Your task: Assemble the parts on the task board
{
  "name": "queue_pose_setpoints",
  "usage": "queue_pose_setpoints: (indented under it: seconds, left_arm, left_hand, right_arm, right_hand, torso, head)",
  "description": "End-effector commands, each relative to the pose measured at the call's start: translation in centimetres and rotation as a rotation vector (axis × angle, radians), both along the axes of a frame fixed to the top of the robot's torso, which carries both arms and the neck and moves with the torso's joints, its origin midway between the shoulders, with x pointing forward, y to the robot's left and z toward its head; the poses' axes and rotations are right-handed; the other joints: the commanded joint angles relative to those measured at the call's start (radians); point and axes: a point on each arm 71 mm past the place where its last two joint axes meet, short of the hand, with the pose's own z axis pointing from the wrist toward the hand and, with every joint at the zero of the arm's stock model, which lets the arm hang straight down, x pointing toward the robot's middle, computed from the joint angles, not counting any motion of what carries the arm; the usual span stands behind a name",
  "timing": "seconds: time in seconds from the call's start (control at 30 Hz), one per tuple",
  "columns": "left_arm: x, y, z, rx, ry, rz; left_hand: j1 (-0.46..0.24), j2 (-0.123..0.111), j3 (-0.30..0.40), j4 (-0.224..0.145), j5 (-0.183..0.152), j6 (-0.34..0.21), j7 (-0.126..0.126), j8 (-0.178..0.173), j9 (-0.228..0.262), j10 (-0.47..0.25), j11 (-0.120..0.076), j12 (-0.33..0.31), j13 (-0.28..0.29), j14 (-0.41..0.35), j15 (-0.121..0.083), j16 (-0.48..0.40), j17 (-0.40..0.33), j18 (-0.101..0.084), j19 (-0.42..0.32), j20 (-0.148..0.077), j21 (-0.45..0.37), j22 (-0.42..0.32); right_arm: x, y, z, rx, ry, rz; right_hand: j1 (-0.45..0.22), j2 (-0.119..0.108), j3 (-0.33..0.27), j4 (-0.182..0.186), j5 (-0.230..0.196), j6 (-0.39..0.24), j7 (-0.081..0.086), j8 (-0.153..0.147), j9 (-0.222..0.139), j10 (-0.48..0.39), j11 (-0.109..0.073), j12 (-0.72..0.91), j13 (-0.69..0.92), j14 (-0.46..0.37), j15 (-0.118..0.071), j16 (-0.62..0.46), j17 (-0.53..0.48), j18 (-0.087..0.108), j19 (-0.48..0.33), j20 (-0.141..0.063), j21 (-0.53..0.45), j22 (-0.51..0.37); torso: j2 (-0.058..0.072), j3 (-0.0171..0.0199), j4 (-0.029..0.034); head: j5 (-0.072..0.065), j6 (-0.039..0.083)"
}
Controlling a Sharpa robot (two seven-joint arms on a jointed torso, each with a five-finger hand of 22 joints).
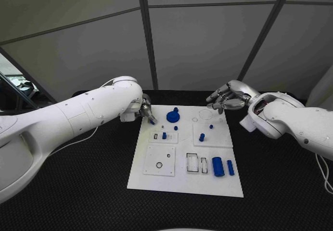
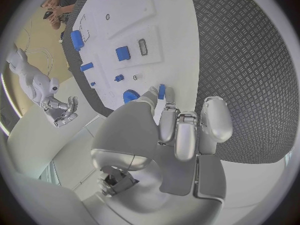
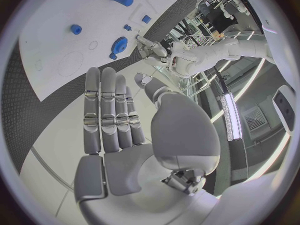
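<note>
The white task board (image 1: 182, 180) lies in the middle of the black table (image 1: 69, 192). The left hand (image 1: 146, 112) sits at the board's far left corner, its fingers curled down, and in the left wrist view a small blue peg (image 2: 162, 91) shows between its thumb and fingertips; it appears to be pinched there, though the contact itself is hard to make out. Just beside that hand a round blue gear-like part (image 1: 172, 115) stands on the board.

The right hand (image 1: 223, 100) hovers over the board's far right corner, holding nothing; the right wrist view shows its fingers (image 3: 109, 110) stretched out straight, side by side, with the thumb apart.

Nearer the robot, a large blue cylinder (image 1: 218, 166) and a thinner blue pin (image 1: 230, 167) lie side by side near the board's right edge. Another small blue peg (image 1: 202, 137) stands in the right middle plate.
</note>
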Motion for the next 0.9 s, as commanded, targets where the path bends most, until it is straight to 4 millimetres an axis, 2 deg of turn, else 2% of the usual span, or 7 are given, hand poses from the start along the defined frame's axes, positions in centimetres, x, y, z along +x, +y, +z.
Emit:
queue_pose_setpoints:
  seconds: [0.03, 0.13, 0.17, 0.27, 0.37, 0.7, 0.9]
  left_arm:
    - [0.1, -0.2, 0.2, -0.079, -0.02, -0.004]
    - [0.0, -0.1, 0.3, -0.124, -0.018, 0.009]
    - [0.0, 0.0, 0.3, -0.134, -0.018, 0.013]
    - [-0.3, 0.3, 0.4, -0.158, -0.015, 0.024]
    - [-0.9, 0.8, 0.6, -0.183, -0.007, 0.036]
    - [-3.1, 1.5, 1.3, -0.229, -0.007, 0.04]
    - [-4.5, 1.4, 1.3, -0.232, -0.028, 0.046]
  left_hand:
    - [0.058, 0.034, 0.048, -0.057, 0.103, -0.015, 0.006, 0.01, 0.019, -0.001, -0.003, -0.009, 0.086, 0.104, -0.005, 0.002, 0.259, 0.0, -0.002, -0.007, -0.006, 0.001]
    - [0.038, 0.021, 0.101, -0.097, 0.217, -0.025, 0.014, 0.019, 0.042, -0.037, 0.004, -0.089, 0.049, 0.096, 0.0, -0.015, 0.244, 0.004, -0.02, 0.002, -0.026, -0.019]
    - [0.032, 0.02, 0.112, -0.103, 0.223, -0.025, 0.013, 0.021, 0.045, -0.037, 0.005, -0.094, 0.047, 0.096, 0.001, -0.015, 0.244, 0.004, -0.021, 0.002, -0.027, -0.018]
    - [0.004, 0.012, 0.15, -0.125, 0.242, -0.026, 0.014, 0.029, 0.059, -0.035, 0.006, -0.098, 0.042, 0.097, 0.003, -0.015, 0.244, 0.005, -0.02, 0.003, -0.027, -0.016]
    - [-0.033, 0.003, 0.189, -0.146, 0.253, -0.025, 0.015, 0.036, 0.073, -0.033, 0.004, -0.101, 0.038, 0.097, 0.003, -0.014, 0.245, 0.005, -0.02, 0.003, -0.028, -0.013]
    - [-0.073, -0.005, 0.222, -0.166, 0.263, -0.022, 0.011, 0.046, 0.092, -0.028, 0.003, -0.095, 0.039, 0.099, 0.0, -0.01, 0.249, 0.004, -0.013, 0.002, -0.024, -0.003]
    - [-0.087, -0.009, 0.231, -0.172, 0.269, -0.021, 0.009, 0.051, 0.1, -0.027, 0.001, -0.096, 0.038, 0.1, -0.001, -0.007, 0.251, 0.004, -0.011, 0.001, -0.023, -0.001]
  right_arm:
    - [0.0, 0.0, 0.0, -0.004, 0.014, 0.007]
    - [0.1, 0.0, -0.1, -0.01, 0.024, 0.007]
    - [0.1, -0.1, -0.1, -0.011, 0.027, 0.007]
    - [0.1, -0.1, -0.2, -0.017, 0.035, 0.007]
    - [0.1, -0.3, -0.3, -0.024, 0.046, 0.008]
    - [0.1, -0.6, -0.5, -0.032, 0.058, 0.004]
    - [0.1, -0.7, -0.5, -0.033, 0.059, 0.003]
  right_hand:
    - [-0.004, 0.004, 0.002, 0.005, 0.004, -0.004, -0.001, -0.001, -0.001, -0.005, -0.002, -0.005, 0.002, -0.004, 0.0, -0.005, 0.001, 0.003, 0.001, 0.004, -0.003, -0.001]
    - [-0.003, 0.005, 0.003, 0.004, 0.004, -0.004, -0.001, -0.001, -0.001, -0.006, -0.002, -0.005, 0.002, -0.005, -0.001, -0.006, 0.001, 0.003, 0.002, 0.004, -0.004, -0.001]
    - [-0.003, 0.005, 0.003, 0.004, 0.004, -0.004, -0.001, -0.001, -0.001, -0.006, -0.002, -0.005, 0.002, -0.005, -0.001, -0.006, 0.001, 0.003, 0.002, 0.004, -0.004, -0.001]
    - [-0.003, 0.005, 0.003, 0.004, 0.004, -0.004, -0.001, -0.001, -0.001, -0.006, -0.002, -0.006, 0.002, -0.005, -0.001, -0.006, 0.001, 0.003, 0.002, 0.004, -0.004, -0.002]
    - [-0.006, 0.004, 0.002, 0.006, 0.004, -0.005, 0.0, -0.002, -0.001, -0.007, 0.0, -0.007, 0.002, -0.006, 0.001, -0.008, 0.002, 0.003, 0.001, 0.005, -0.006, -0.002]
    - [-0.008, 0.004, 0.001, 0.007, 0.003, -0.005, 0.0, -0.002, -0.001, -0.009, 0.0, -0.007, 0.002, -0.007, 0.001, -0.009, 0.002, 0.002, 0.001, 0.005, -0.007, -0.003]
    - [-0.008, 0.004, 0.001, 0.007, 0.003, -0.005, 0.0, -0.002, -0.001, -0.009, 0.0, -0.007, 0.002, -0.007, 0.001, -0.009, 0.002, 0.002, 0.001, 0.005, -0.007, -0.003]
  torso:
    - [0.0, 0.0004, 0.0003]
    - [0.0, -0.0003, 0.0003]
    - [0.0, -0.0003, 0.0003]
    - [-0.001, 0.0001, 0.0001]
    - [0.0, 0.0006, 0.0021]
    - [-0.001, -0.0004, 0.0016]
    - [-0.002, 0.0004, 0.0019]
  head:
    - [-0.002, 0.0]
    - [-0.007, 0.002]
    - [-0.007, 0.002]
    - [-0.005, 0.0]
    - [-0.004, 0.005]
    - [0.005, 0.002]
    - [0.01, 0.001]
